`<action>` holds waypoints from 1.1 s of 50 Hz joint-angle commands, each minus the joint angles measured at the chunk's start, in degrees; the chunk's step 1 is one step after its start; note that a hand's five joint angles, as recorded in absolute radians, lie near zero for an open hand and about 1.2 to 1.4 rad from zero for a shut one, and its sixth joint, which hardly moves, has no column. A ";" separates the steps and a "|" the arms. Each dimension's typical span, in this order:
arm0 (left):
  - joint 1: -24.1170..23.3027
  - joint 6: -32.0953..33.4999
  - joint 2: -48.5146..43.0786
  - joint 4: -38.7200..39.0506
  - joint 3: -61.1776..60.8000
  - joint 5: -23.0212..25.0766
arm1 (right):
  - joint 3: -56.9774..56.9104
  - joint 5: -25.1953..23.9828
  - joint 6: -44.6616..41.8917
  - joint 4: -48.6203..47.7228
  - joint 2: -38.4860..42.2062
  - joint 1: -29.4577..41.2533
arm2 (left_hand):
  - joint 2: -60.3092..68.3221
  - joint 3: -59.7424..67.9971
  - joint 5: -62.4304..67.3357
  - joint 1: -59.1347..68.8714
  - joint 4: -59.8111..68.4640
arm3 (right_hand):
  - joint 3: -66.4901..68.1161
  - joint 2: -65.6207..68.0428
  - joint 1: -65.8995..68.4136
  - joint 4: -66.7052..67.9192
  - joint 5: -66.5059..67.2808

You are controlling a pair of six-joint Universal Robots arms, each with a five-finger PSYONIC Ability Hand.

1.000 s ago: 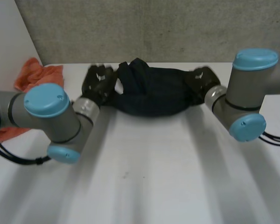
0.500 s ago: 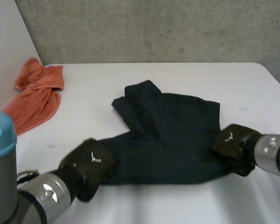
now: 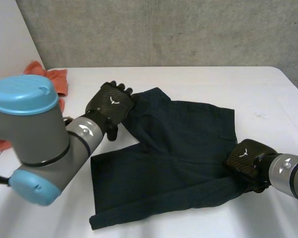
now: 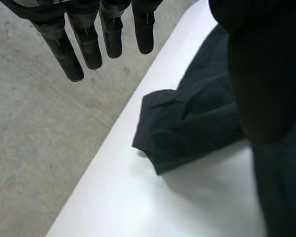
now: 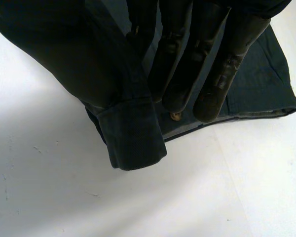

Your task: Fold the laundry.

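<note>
- Head view: a dark garment (image 3: 174, 148) lies spread on the white table (image 3: 198, 79), with the left hand (image 3: 111, 103) at its far corner and the right hand (image 3: 247, 158) at its side edge.
- Left wrist view: the fingers (image 4: 89, 44) are straight beside the garment, holding nothing.
- Right wrist view: the fingers (image 5: 222, 74) seemingly pinch the garment's hem.

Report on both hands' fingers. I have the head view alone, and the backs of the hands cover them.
Observer: The right hand has straight fingers pinching a fold of the shorts, its hem lifted off the table.
Operator: Now the left.
Observer: The left hand has its fingers straight, with no cloth between them.
Operator: Check under the right fingertips.
Observer: A small brass button on the shorts sits there.
</note>
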 commanded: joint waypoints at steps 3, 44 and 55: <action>2.89 0.25 -12.83 3.88 7.66 6.33 | 1.52 0.07 -0.03 -2.85 0.27 0.50 | 4.83 4.89 5.47 4.58 5.14 | 12.41 13.00 23.89 11.75 12.82; 5.54 1.39 -19.80 11.53 9.96 -1.12 | 2.22 -0.10 3.14 -5.05 0.18 0.59 | 65.21 65.26 65.85 64.96 65.52 | 12.41 13.00 23.89 11.75 12.82; 5.01 11.85 -18.03 11.27 5.48 -8.25 | 1.78 -0.19 4.98 -5.22 0.71 0.59 | 65.21 65.26 65.85 64.96 65.52 | 12.41 13.00 23.89 11.75 12.82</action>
